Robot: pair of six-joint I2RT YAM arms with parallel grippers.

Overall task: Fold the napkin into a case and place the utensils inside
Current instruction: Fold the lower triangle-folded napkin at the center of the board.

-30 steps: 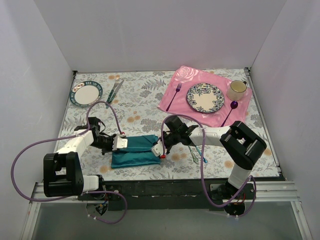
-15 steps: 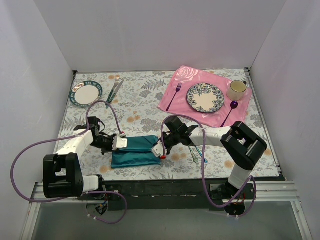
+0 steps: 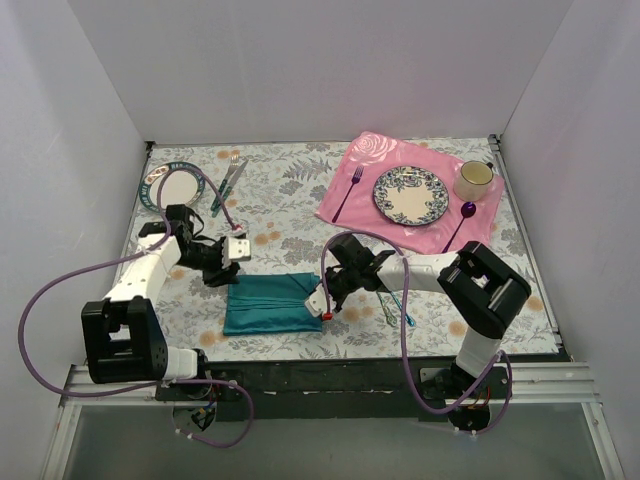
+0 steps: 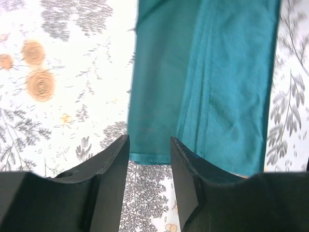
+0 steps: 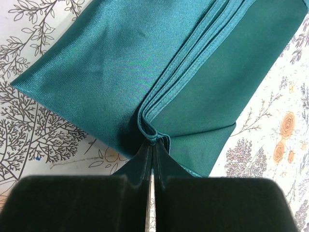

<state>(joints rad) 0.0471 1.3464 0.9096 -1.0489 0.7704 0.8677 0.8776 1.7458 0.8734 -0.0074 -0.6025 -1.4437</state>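
The teal napkin (image 3: 270, 303) lies folded into a narrow rectangle on the floral table. It partly fills the left wrist view (image 4: 203, 82) and the right wrist view (image 5: 159, 63). My right gripper (image 3: 321, 301) is shut on the stacked folded edges at the napkin's right end (image 5: 153, 141). My left gripper (image 3: 236, 250) is open and empty, off the cloth, a little above and beyond its far left corner (image 4: 149, 157). The two iridescent utensils (image 3: 395, 306) lie on the table just right of my right gripper.
A pink placemat (image 3: 358, 160) at the back right holds a patterned plate (image 3: 410, 195), a cup (image 3: 474, 180), a purple fork (image 3: 348, 192) and a purple spoon (image 3: 462, 218). A green-rimmed plate (image 3: 170, 187) and a green-handled fork and knife (image 3: 228, 183) lie at the back left.
My left gripper has left the napkin's left end and moved away toward the far left, open. My right gripper stays shut on the right end.
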